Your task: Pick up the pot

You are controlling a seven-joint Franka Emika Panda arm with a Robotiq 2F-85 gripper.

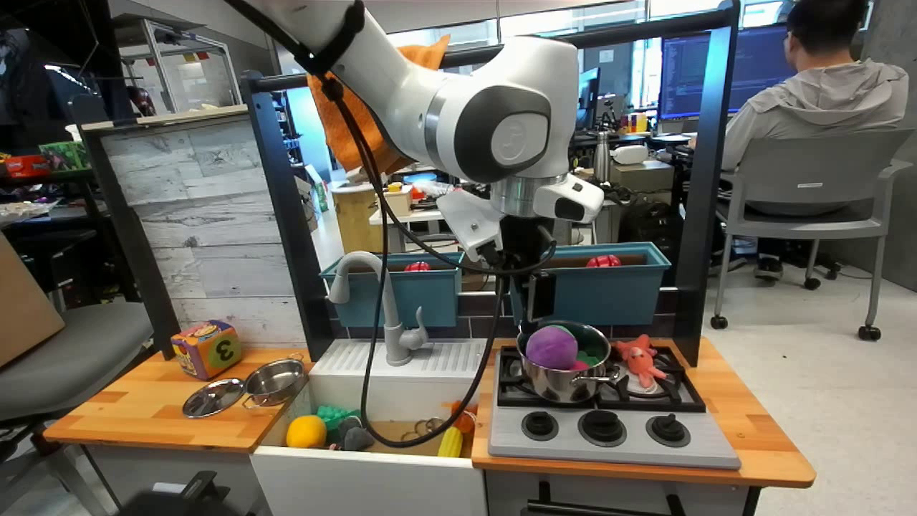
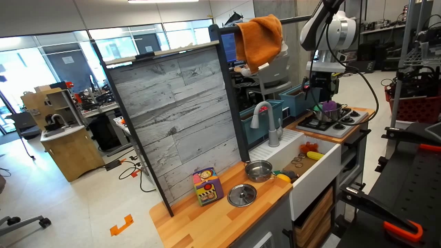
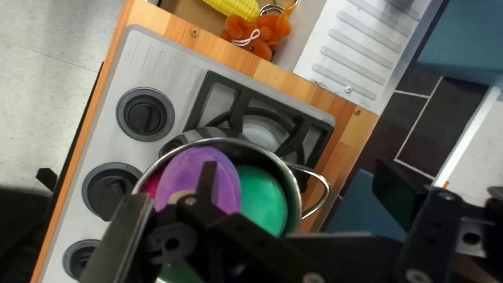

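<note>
Your pot [image 1: 562, 385] stands upright on the stove [image 1: 706, 444], on the black grates [image 3: 237, 116], on the side nearer the sink [image 1: 369, 487]. It is round, straight-walled and bright silver, its wall broken up by dark and pale reflections. In the wrist view you see its thin rim and a wire handle [image 3: 327, 188] reaching toward the back of the stove; in an exterior view a second handle [image 1: 607, 377] sticks out toward the stove's front. Inside you have a purple toy [image 3: 198, 177] bulging above the rim, a green toy [image 3: 261, 200] beside it, and a pink one [image 3: 150, 182] partly hidden.

Your arm [image 1: 401, 107] comes down over the stove from the top of both exterior views, bends at its thick white joint [image 1: 512, 137] and hangs its wrist [image 1: 526, 193] nearly plumb. Your gripper [image 3: 259, 192] points down above the pot, close over it, released: its fingers [image 3: 399, 194] stand spread well apart, and you see the pot between them in the wrist view. From these views you cannot tell whether either finger touches the rim. A black cable [image 1: 402, 445] loops down from the arm; in an exterior view it crosses in front of the sink, beside the stove. A coral toy [image 1: 640, 360] lies on the stove just beside the pot.
</note>
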